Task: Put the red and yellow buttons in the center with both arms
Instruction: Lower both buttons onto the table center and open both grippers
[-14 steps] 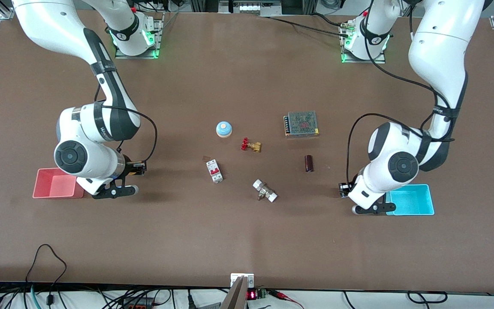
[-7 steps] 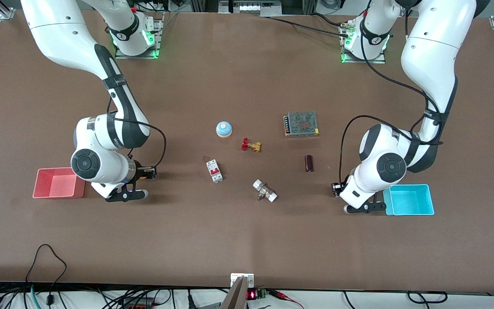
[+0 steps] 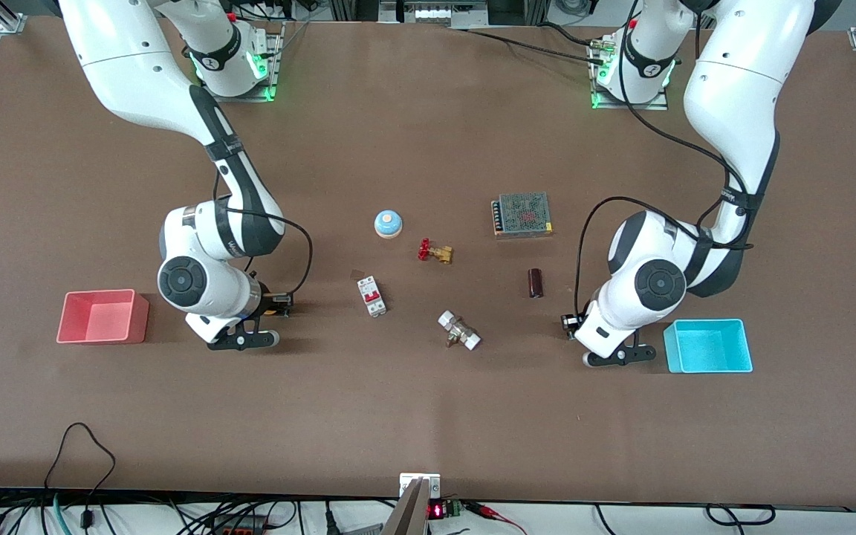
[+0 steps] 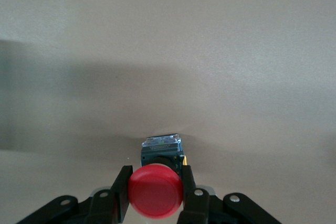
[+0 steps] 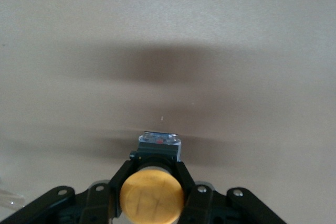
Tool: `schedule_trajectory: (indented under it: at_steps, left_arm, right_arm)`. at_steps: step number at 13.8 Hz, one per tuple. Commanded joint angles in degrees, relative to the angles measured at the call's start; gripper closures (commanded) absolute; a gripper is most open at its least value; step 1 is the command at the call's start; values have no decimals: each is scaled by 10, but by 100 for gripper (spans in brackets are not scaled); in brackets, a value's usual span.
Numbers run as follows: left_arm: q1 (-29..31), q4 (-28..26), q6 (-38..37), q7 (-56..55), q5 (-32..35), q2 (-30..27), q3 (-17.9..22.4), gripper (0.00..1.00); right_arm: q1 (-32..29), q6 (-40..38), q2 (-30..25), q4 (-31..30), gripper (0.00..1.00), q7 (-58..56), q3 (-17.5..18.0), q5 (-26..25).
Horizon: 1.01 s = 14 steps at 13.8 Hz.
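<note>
Red button [image 4: 156, 190] sits clamped in the left gripper [image 4: 156, 203], yellow button [image 5: 152, 194] in the right gripper [image 5: 152, 203].

I work in a robotics lab — my two arm bases [image 3: 238, 63] are bolted to a brown test table [image 3: 428, 416], with loose cables [image 3: 79, 461] and electronics along its edge.

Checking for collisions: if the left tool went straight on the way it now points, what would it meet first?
Probably only bare tabletop; the left tool, shut on the red button, has nothing else ahead in its wrist view.
</note>
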Motion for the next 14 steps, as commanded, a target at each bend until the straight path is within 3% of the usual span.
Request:
schedule_trajectory:
  at_steps: [1, 2, 3, 4, 5, 8, 10, 14]
  left_arm:
    - [-10, 3, -1, -20, 12, -7, 5, 63]
    - [-16, 3, -1, -23, 12, -7, 5, 63]
    - [-17, 3, -1, -23, 12, -7, 5, 61]
    - [-17, 3, -1, -23, 12, -7, 5, 59]
    - [-17, 3, -1, -23, 12, -6, 5, 53]
    - [-17, 3, -1, -23, 12, -8, 5, 28]
    - [-13, 7, -1, -22, 12, -13, 5, 3]
    - [0, 11, -25, -4, 12, -54, 6, 0]
  right_arm:
    - [7, 9, 0, -2, 61, 6, -2, 7]
    - [7, 9, 0, -2, 61, 6, -2, 7]
    - [6, 9, 0, -2, 54, 6, -3, 7]
    - [6, 9, 0, -2, 21, 6, -3, 7]
    - [6, 8, -1, -1, 0, 6, -3, 7]
    - [6, 5, -12, 11, 0, 20, -4, 5]
    - [3, -1, -37, 18, 0, 29, -9, 5]
    - [-9, -23, -100, 20, 0, 25, -28, -2]
